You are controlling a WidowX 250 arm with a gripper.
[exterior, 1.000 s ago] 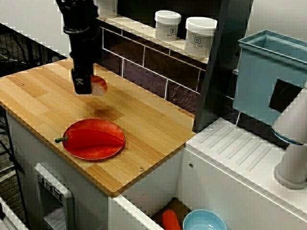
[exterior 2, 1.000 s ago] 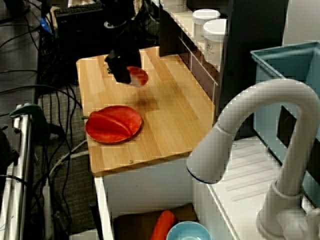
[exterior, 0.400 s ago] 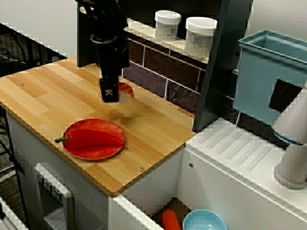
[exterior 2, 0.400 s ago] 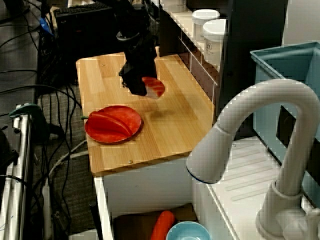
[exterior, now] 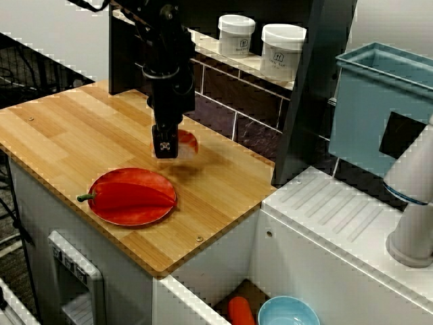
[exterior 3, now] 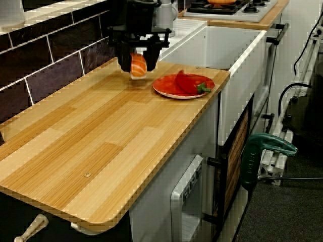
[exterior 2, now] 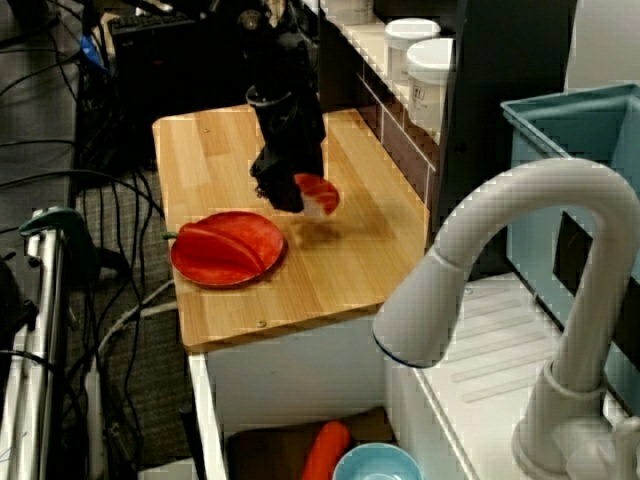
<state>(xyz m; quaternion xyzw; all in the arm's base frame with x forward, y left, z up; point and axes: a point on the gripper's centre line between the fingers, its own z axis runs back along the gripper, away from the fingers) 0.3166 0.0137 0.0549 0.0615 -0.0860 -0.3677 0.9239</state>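
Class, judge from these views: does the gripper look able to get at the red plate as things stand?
Probably yes. The gripper hangs over bare counter beside the red plate, nothing standing between them. Its jaws are shut on a sushi piece, though, so not free to grasp.

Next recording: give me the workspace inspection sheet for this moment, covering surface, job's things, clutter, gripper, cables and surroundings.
Surface: wooden counter, no spills seen.
Job's things: salmon sushi piece between the fingers, apparently just off the counter.
Clutter: red plate beside it carrying a red pepper; white jars on the shelf; carrot and blue bowl down in the sink.
Grippers: gripper pointing down, shut on the sushi piece.
Cables: loose cables on the floor beside the counter.
Surroundings: white faucet, teal bin, dark tiled backsplash.
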